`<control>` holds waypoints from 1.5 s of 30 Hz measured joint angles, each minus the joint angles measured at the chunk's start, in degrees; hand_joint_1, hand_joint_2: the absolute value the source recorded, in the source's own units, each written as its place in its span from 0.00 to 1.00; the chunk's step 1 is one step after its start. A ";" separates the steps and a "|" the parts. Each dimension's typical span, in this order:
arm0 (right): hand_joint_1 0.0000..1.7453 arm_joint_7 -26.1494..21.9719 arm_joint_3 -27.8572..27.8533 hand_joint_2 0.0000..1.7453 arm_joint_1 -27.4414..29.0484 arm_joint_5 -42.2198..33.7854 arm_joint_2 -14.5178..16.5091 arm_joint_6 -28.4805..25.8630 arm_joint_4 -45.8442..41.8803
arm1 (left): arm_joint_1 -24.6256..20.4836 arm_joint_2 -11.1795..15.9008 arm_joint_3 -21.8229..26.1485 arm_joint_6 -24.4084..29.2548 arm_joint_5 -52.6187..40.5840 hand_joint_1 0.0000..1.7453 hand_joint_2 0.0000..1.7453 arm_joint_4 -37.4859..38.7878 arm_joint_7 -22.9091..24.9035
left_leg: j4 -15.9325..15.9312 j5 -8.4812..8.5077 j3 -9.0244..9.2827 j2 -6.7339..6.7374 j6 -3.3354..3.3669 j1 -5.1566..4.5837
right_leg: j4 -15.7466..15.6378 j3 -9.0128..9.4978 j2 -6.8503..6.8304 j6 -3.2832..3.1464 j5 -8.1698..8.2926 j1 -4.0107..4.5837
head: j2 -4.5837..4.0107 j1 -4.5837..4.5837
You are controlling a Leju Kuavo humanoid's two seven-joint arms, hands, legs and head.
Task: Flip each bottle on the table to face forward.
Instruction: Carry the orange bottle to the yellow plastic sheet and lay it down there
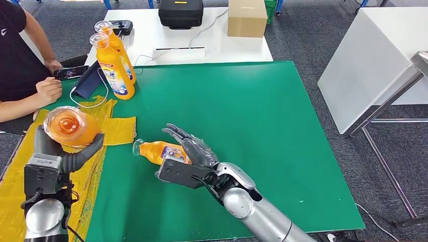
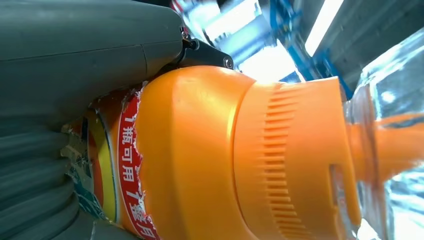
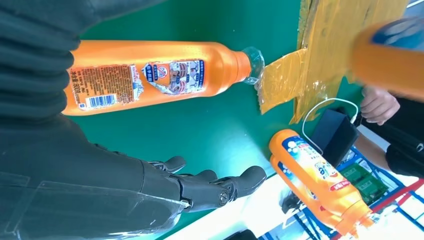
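My left hand [image 1: 60,156] grips an orange bottle [image 1: 69,128] above the yellow sheet, its clear cap pointing at the camera; the bottle's orange body and torn label [image 2: 210,160] sit against the grey thumb [image 2: 80,55] in the left wrist view. A second orange bottle [image 1: 160,151] lies on its side on the green mat, cap toward the left; its barcode label faces up [image 3: 150,75]. My right hand [image 1: 194,151] hovers over that bottle's base end with fingers [image 3: 220,185] spread, holding nothing. Two more orange bottles [image 1: 115,63] stand upright at the mat's far left.
A person sits at the left with a phone [image 1: 70,72] and a dark pouch [image 1: 91,79] with a white cable. A yellow sheet [image 1: 118,130] covers the mat's left edge. On the white table [image 1: 212,45] behind stand a black case [image 1: 180,12] and a cardboard box [image 1: 247,17].
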 joint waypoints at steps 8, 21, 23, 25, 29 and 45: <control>0.00 0.25 -0.32 0.00 0.18 0.34 -0.37 0.39 -0.23 | 0.14 2.53 2.80 15.14 -23.81 1.00 1.00 2.67 1.16 | 0.00 0.00 -0.03 -0.02 0.00 -0.02 | -0.01 0.00 0.00 0.00 0.00 -0.01 | 0.00 0.01; 0.00 2.96 -0.24 0.00 0.10 0.21 -2.05 2.29 -0.98 | -2.52 9.53 -0.57 10.59 -49.72 1.00 1.00 17.42 13.79 | 0.00 0.02 -0.02 -0.03 -0.02 -0.01 | 0.00 -0.04 0.00 0.00 0.00 0.00 | 0.01 0.02; 0.00 3.60 -0.23 0.00 -0.05 0.12 -2.30 2.54 -0.98 | -3.83 11.04 -1.78 8.45 -51.77 1.00 1.00 21.54 15.79 | 0.00 0.03 -0.02 0.06 -0.04 0.00 | 0.02 -0.04 0.07 0.00 0.02 -0.01 | 0.00 0.01; 0.00 3.83 -0.23 0.00 -0.10 0.06 -2.51 2.61 -0.98 | -4.63 11.94 -2.54 7.79 -52.37 1.00 1.00 24.25 16.50 | 0.00 0.03 -0.02 0.17 -0.04 0.00 | 0.03 -0.08 0.15 0.00 0.04 0.00 | 0.00 0.01; 0.00 3.86 -0.23 0.00 -0.16 0.02 -2.66 2.63 -0.98 | -5.89 13.05 -3.61 7.65 -52.62 1.00 1.00 27.57 16.66 | 0.00 0.03 -0.05 0.17 -0.04 -0.01 | 0.03 -0.09 0.14 0.00 0.03 -0.01 | 0.00 0.02; 0.00 9.75 -0.61 1.00 -4.89 2.40 -1.76 5.20 5.08 | -15.33 15.47 -5.67 -4.06 -52.20 0.00 0.75 44.06 22.71 | 0.00 0.06 -0.07 0.12 -0.08 0.00 | 0.08 -0.10 0.12 0.00 0.04 -0.01 | 0.01 0.02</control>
